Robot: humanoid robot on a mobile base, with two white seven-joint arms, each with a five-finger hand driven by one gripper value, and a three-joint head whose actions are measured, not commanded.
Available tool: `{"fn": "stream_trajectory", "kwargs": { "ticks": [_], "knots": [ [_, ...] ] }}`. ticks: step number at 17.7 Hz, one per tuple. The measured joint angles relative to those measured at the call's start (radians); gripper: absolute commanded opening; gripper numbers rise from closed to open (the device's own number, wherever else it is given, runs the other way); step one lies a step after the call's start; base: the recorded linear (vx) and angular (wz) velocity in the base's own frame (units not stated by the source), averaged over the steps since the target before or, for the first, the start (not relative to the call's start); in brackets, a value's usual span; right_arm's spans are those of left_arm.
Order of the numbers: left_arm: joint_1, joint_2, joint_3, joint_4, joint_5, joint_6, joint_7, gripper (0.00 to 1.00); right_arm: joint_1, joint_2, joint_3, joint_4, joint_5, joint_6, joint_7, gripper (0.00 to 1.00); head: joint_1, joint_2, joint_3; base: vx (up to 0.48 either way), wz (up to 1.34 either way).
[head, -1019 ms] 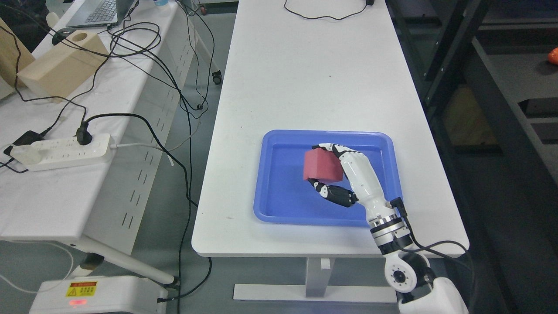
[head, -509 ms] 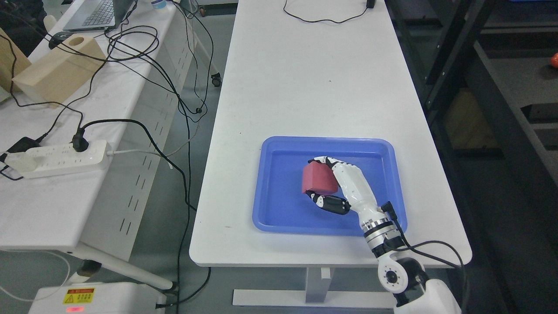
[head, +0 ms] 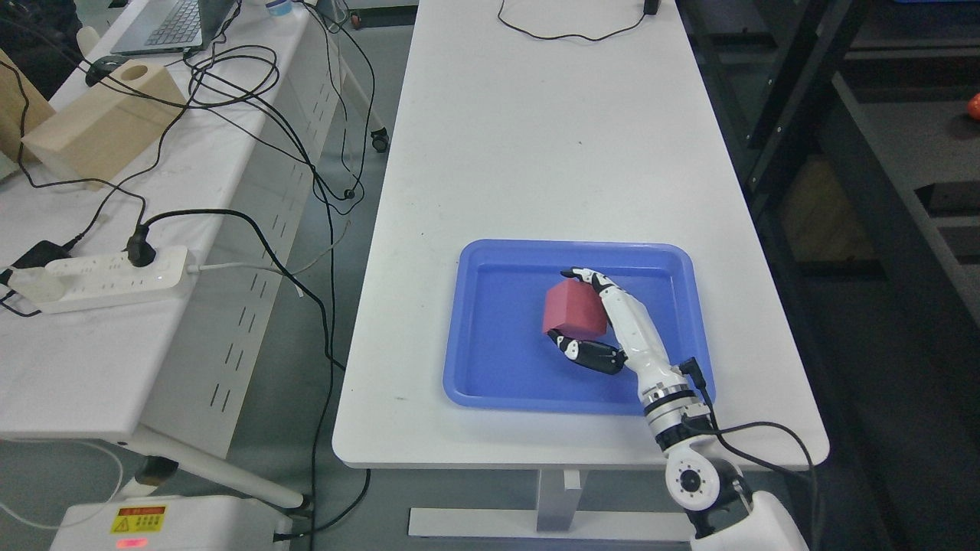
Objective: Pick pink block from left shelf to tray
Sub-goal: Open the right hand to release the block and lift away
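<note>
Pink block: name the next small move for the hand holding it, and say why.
Probably open the fingers and let go. The right hand is wrapped around the pink block, which sits low over the middle of the blue tray, well inside its rim. I cannot tell whether the block already touches the tray floor, so a slight lowering first may be safer.

We've got a white surface [head: 536, 153] here, blue tray [head: 490, 383] sitting on its near end, black cable [head: 566, 34] lying at the far end.
</note>
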Motion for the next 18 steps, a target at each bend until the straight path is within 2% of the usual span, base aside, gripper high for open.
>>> {"fn": "stream_trajectory", "kwargs": {
  "ticks": [5, 12, 18],
  "knots": [
    [0.0, 0.0, 0.0, 0.0, 0.0, 0.0, 0.0, 1.0, 0.0, 0.0, -0.026, 0.003, -0.131, -0.031, 0.011, 0.99, 0.0, 0.0, 0.0, 0.0, 0.0],
    [0.0, 0.0, 0.0, 0.0, 0.0, 0.0, 0.0, 1.0, 0.0, 0.0, -0.064, 0.004, -0.33, -0.17, 0.014, 0.99, 0.0, 0.0, 0.0, 0.0, 0.0],
    [0.0, 0.0, 0.0, 0.0, 0.0, 0.0, 0.0, 1.0, 0.0, 0.0, -0.093, 0.004, -0.498, -0.191, 0.015, 0.99, 0.0, 0.0, 0.0, -0.022, 0.0]
  ]
}}
